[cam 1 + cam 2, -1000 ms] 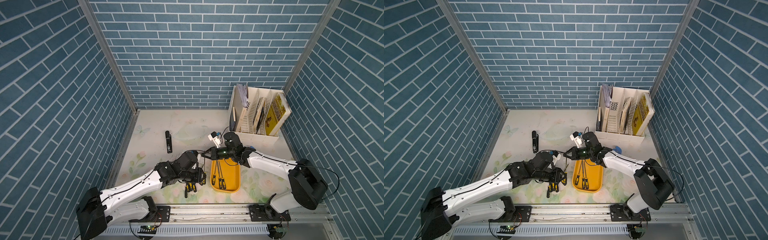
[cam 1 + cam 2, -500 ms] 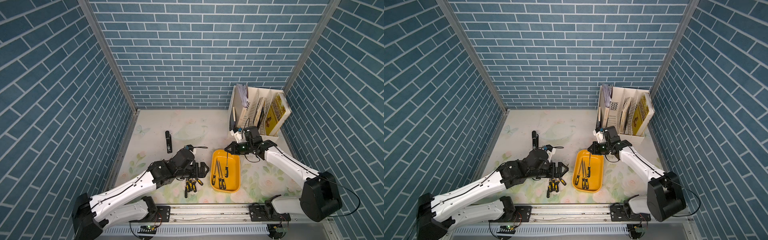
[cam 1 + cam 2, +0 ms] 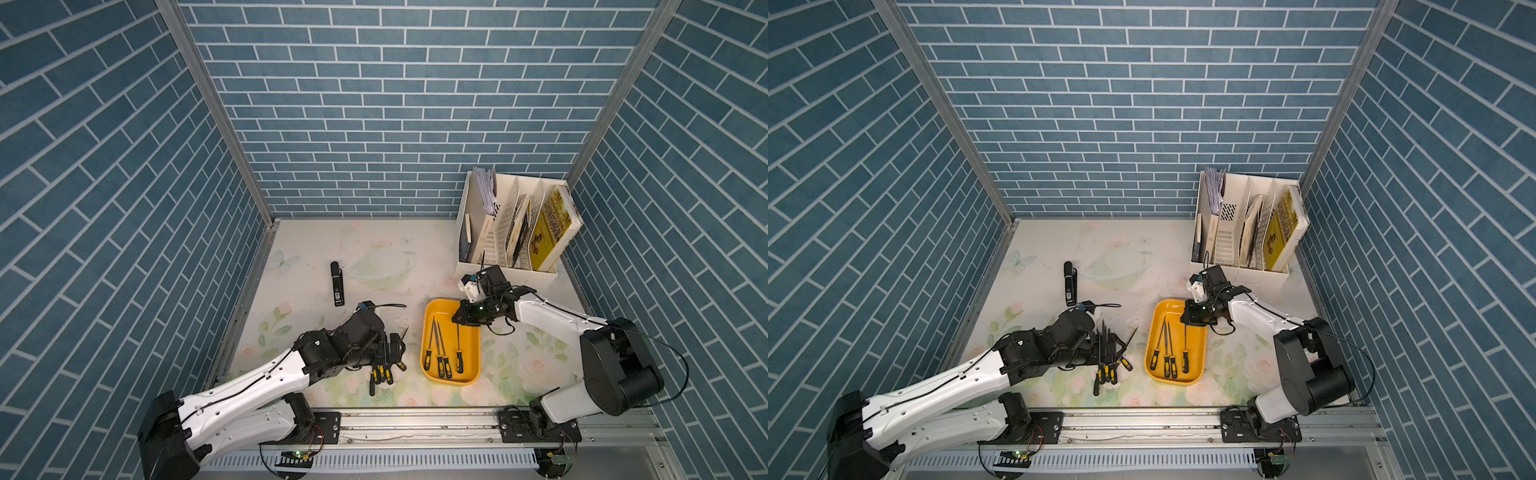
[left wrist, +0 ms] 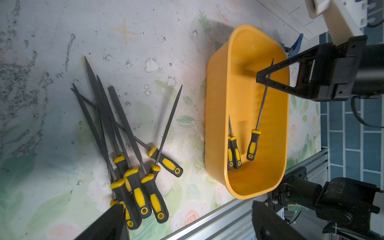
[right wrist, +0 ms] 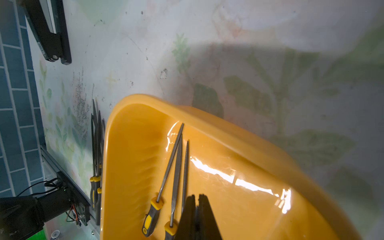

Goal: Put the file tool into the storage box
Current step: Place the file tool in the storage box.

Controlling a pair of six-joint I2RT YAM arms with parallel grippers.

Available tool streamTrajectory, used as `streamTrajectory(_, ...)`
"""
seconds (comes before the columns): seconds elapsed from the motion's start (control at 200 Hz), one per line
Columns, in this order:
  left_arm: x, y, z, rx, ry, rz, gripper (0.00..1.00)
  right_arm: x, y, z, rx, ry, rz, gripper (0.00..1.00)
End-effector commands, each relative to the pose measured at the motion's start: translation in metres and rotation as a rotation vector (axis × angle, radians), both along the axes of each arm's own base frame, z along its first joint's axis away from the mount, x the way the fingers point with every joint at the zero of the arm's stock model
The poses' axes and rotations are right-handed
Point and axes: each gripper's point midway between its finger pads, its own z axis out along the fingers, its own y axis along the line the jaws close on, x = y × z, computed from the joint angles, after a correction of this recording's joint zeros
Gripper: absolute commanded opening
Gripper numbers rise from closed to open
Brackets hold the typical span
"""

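Observation:
The storage box (image 3: 432, 305) is a shallow yellow tray at the front right of the mat, also seen in the other top view (image 3: 1159, 307) and in both wrist views (image 4: 207, 124) (image 5: 116, 116). Three files lie inside it. My right gripper (image 3: 457, 322) (image 4: 258, 79) (image 5: 196, 197) hangs over the tray's far end, shut on the thin shaft of another file tool (image 3: 458, 343) (image 4: 260, 108), whose black-and-yellow handle rests low in the tray. My left gripper (image 3: 395, 347) (image 4: 187, 207) stands open above a loose pile of files (image 3: 380, 374) (image 4: 133, 182) left of the tray.
A black stapler-like bar (image 3: 336, 284) lies on the mat behind the left arm. The white divided book rack (image 3: 511, 232) stands at the back right. A blue clip (image 4: 294, 44) lies to the right of the tray's far end. The metal rail (image 3: 415, 419) runs along the front edge.
The right gripper carried a file from beside the left gripper to the tray's far end and lowered it in. The left gripper opened wide and drew back over the pile.

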Motion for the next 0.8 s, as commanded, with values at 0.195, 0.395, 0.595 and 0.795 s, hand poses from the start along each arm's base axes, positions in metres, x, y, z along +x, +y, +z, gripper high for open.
streamTrajectory(0.195,-0.001,0.011,-0.009,0.037,0.004,0.031,1.00,0.006,0.004,-0.013,0.031,-0.015,-0.034,0.00)
streamTrajectory(0.395,-0.001,0.013,-0.010,0.040,0.005,0.037,1.00,0.005,0.008,-0.018,0.075,0.011,-0.069,0.00)
streamTrajectory(0.595,-0.002,0.015,-0.011,0.039,0.004,0.043,1.00,0.003,0.008,-0.016,0.100,0.015,-0.103,0.00)
streamTrajectory(0.795,-0.004,0.019,-0.013,0.042,0.006,0.046,1.00,0.001,0.010,-0.014,0.134,0.024,-0.123,0.00)
